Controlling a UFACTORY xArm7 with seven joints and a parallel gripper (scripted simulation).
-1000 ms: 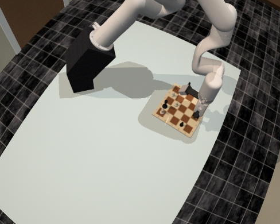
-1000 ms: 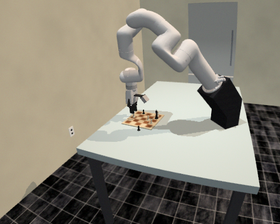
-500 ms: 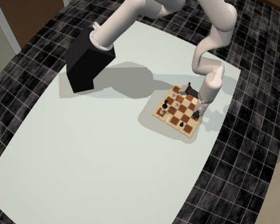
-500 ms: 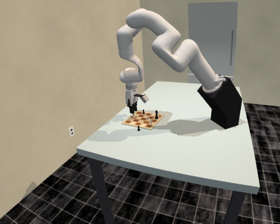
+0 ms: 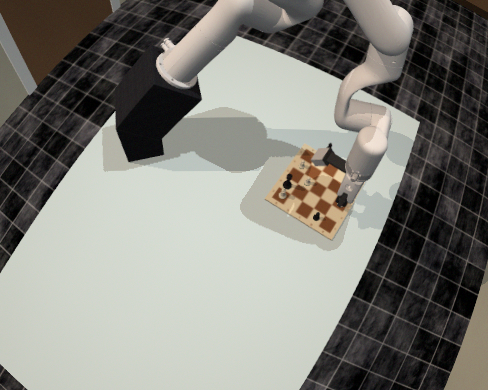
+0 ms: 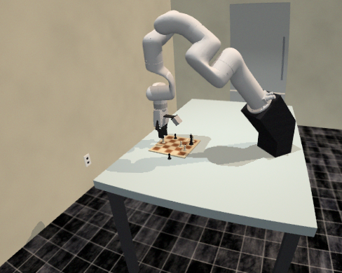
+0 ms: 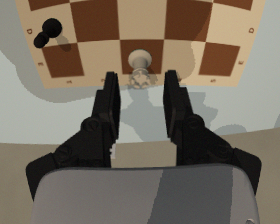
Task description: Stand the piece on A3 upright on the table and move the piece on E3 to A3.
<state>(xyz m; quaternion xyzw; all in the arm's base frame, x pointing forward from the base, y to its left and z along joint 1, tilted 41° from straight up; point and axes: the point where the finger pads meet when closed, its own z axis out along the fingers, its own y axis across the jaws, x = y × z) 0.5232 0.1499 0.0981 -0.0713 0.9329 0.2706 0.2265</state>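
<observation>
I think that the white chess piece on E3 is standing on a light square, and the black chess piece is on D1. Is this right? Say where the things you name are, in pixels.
Not quite: the wrist view shows the white chess piece (image 6: 163, 141) (image 7: 140, 59) on a dark brown square.
</observation>
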